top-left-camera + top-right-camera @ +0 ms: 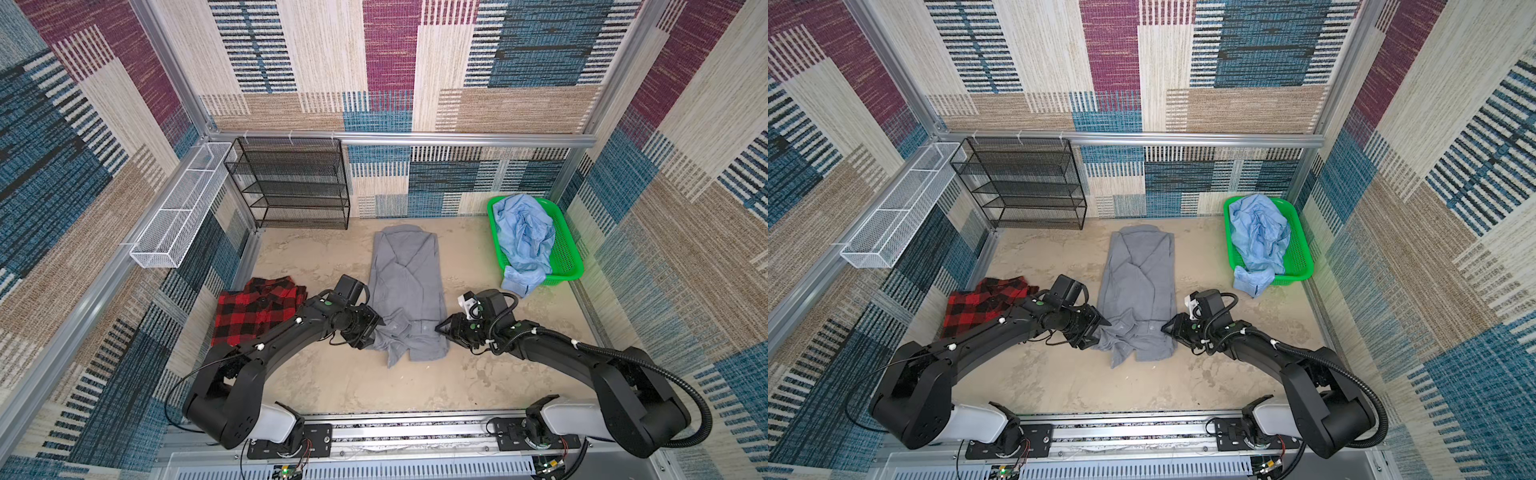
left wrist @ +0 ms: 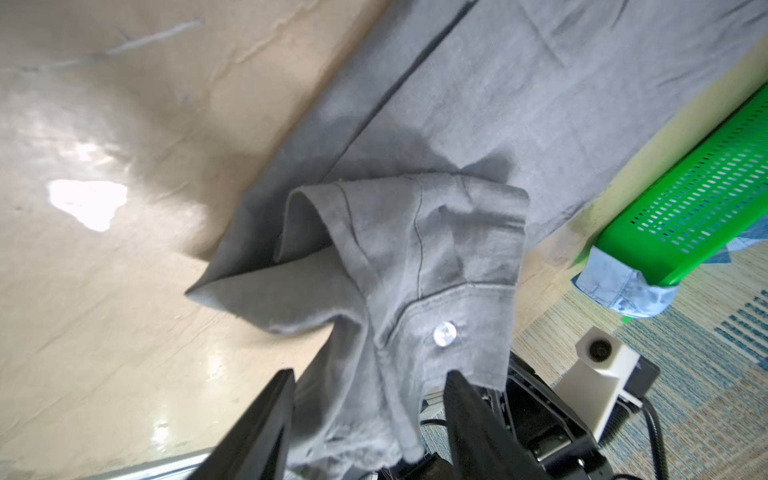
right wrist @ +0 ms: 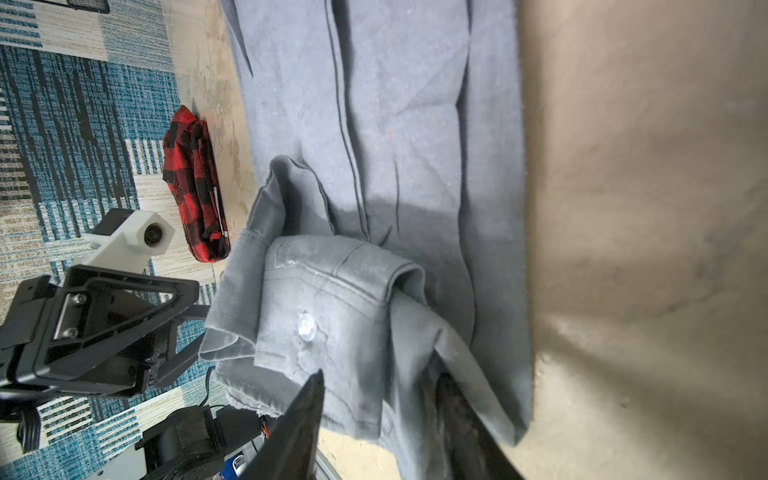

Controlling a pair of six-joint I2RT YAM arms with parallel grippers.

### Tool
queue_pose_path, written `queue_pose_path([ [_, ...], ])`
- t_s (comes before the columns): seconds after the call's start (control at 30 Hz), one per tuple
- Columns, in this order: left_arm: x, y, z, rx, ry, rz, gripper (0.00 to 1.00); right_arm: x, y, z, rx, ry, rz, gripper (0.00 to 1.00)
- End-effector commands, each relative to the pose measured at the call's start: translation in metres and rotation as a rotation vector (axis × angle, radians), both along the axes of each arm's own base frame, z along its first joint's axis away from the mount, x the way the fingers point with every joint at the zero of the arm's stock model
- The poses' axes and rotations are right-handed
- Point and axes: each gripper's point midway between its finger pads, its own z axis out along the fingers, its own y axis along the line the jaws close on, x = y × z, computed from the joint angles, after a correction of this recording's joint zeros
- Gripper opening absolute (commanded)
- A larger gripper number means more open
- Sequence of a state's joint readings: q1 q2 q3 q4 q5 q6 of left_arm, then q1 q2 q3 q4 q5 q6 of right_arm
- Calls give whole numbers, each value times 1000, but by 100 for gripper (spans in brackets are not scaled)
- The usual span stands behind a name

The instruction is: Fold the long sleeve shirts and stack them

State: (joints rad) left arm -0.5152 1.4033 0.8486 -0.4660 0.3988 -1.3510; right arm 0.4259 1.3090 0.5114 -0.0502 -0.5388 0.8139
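Both the left gripper [image 1: 375,331] and right gripper [image 1: 439,328] flank the grey shirt [image 1: 405,274] (near end), jaws parted around slack cloth.

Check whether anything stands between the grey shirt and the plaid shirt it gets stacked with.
No loose thing: bare table separates the grey shirt from the plaid shirt. Only the left gripper and its arm hang over that gap and part of the plaid shirt.
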Motion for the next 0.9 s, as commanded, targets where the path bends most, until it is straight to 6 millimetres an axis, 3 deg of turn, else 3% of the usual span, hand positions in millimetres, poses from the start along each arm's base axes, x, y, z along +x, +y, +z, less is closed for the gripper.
queue_pose_path([
  [0.0, -14, 10, 3, 11, 9, 4, 60, -4, -2, 0, -3, 1, 2, 52],
  [0.2, -48, 22, 5, 28, -18, 14, 61, -11, -11, -6, -34, -2, -22, 59],
  [0.37, -69, 13, -9, 10, -19, -3, 61, -19, -13, -11, -22, 1, -24, 60],
  [0.87, -47, -34, -15, -78, -64, -29, 57, -24, 7, 5, 80, -47, 35, 59],
])
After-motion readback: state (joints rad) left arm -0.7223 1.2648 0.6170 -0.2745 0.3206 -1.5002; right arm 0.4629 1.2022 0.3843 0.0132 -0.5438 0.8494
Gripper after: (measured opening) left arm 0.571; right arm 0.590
